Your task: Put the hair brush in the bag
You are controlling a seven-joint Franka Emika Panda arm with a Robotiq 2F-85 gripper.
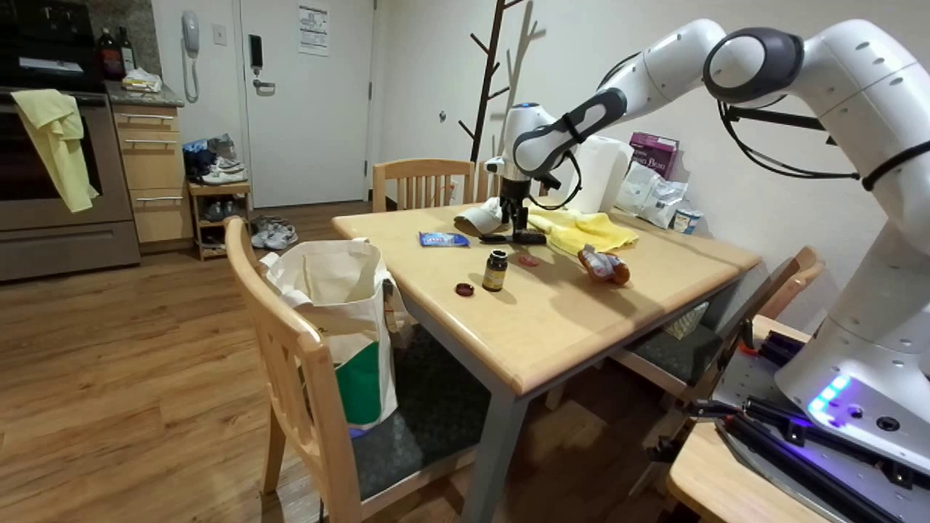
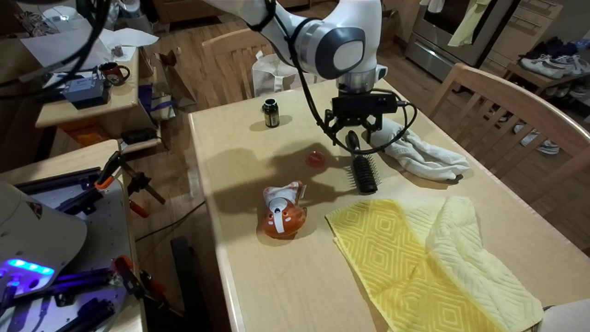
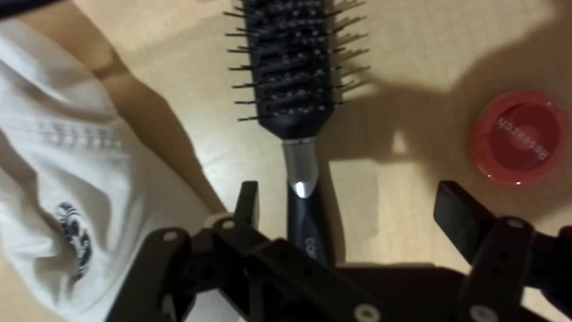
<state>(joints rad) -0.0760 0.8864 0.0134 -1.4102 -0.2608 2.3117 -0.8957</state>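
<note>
Wrist view: black hair brush (image 3: 296, 123), rows of thin bristles (image 3: 294, 74), silver collar (image 3: 300, 164), lettered handle (image 3: 306, 221); jaws apart.

the black hair brush (image 3: 292, 76) lay on the tabletop (image 3: 187, 80), its handle showing between the spread fingers of the gripper (image 3: 351, 206), with crumpled white fabric (image 3: 107, 179) on one side and a red disc (image 3: 518, 136) reading "research" on the other.

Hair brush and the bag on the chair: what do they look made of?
Hair brush: probably black plastic, smooth with slight sheen; the silvery collar gleams like metal, though plating is possible. Bag: seemingly canvas or similar cloth, matte, with soft folds.
</note>
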